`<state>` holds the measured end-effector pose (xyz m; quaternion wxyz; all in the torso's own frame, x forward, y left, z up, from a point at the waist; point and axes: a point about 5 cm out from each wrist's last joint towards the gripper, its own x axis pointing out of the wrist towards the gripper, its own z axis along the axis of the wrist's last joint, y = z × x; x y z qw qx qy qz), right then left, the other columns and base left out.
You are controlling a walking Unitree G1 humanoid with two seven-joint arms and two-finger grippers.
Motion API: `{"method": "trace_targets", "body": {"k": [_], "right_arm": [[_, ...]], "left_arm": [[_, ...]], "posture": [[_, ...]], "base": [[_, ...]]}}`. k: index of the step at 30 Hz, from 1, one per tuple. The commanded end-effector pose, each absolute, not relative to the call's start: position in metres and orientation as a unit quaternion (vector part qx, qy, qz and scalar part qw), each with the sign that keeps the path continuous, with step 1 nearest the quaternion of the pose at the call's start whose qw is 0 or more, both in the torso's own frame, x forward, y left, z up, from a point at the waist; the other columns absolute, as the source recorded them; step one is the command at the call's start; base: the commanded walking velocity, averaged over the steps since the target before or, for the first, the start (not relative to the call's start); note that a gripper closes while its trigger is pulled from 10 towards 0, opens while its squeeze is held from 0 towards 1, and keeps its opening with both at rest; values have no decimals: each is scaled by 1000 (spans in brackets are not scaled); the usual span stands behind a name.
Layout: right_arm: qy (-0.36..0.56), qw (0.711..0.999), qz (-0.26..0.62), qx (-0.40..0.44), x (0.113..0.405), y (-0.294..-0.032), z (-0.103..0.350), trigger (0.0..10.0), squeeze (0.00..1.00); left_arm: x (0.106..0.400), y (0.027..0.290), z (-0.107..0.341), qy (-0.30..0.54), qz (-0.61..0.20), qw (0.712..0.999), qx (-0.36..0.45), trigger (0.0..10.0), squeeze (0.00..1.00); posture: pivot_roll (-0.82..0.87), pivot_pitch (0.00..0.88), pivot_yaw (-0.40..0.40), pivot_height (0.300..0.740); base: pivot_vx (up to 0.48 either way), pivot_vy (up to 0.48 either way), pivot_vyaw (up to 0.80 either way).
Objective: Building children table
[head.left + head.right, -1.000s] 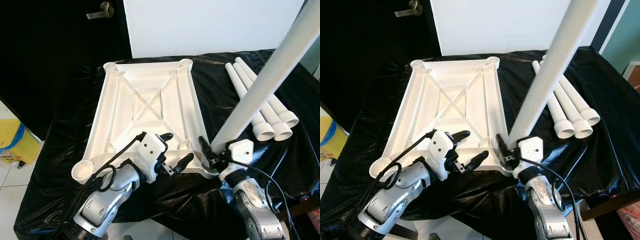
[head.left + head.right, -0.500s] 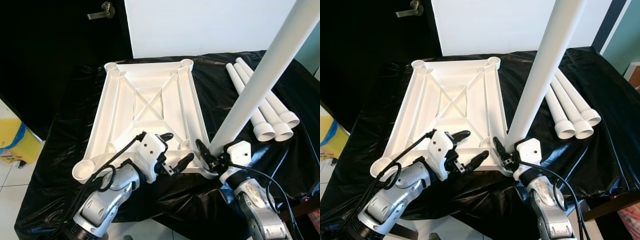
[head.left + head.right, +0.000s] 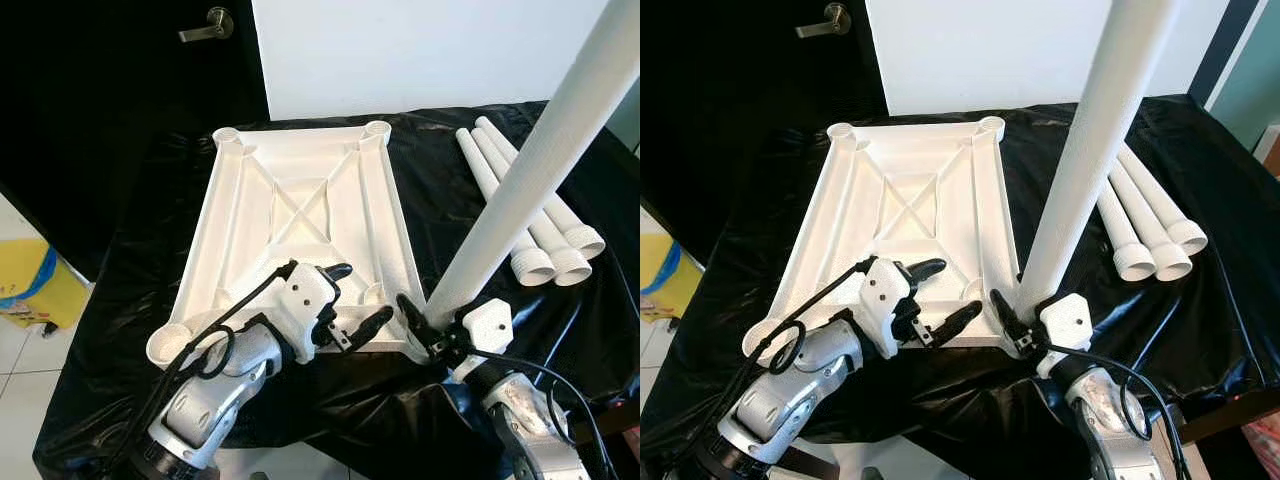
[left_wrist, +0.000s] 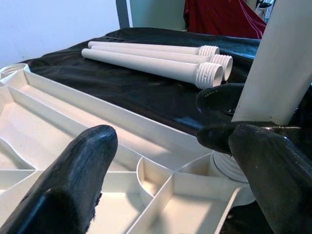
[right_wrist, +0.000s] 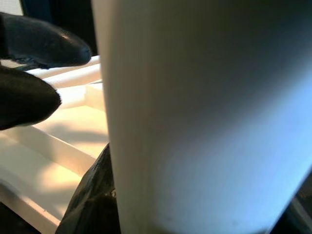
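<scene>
The white table top [image 3: 300,200] lies upside down on the black-covered table. My right gripper [image 3: 425,325] is shut on the lower end of a long white leg [image 3: 530,190]. The leg stands steeply, leaning away to the right, with its threaded end at the near right corner socket [image 4: 229,165]. My left gripper [image 3: 362,292] hovers open over the top's near edge, just left of that socket, with nothing between its fingers [image 4: 73,180]. In the right wrist view the held leg [image 5: 204,122] is very close.
Three spare white legs [image 3: 520,210] lie side by side on the black cover to the right of the table top. A dark door with a lever handle [image 3: 205,25] stands at the back left. A yellow object [image 3: 30,285] sits on the tiled floor to the left.
The held leg stands a little steeper than a second ago, and my right wrist has sunk slightly toward the near edge. The left gripper has stayed put.
</scene>
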<state>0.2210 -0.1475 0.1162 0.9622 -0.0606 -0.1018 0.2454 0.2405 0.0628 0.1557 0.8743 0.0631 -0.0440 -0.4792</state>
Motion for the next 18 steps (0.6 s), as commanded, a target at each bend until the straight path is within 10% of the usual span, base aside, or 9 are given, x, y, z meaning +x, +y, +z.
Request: {"method": "trace_targets", "body": {"k": [1,18], "right_arm": [[-80,954,278,-80,216,-144,106,10000,0],[-48,948,307,-66,223,-143,90,10000,0]], "left_arm": [[232,58,153,-37,-559,826,68,10000,0],[232,58,155,-41,-560,824,72,10000,0]], "posture": [[-127,51,51,740],[-115,39,54,740]], "base": [[0,0,0],[0,0,0]]}}
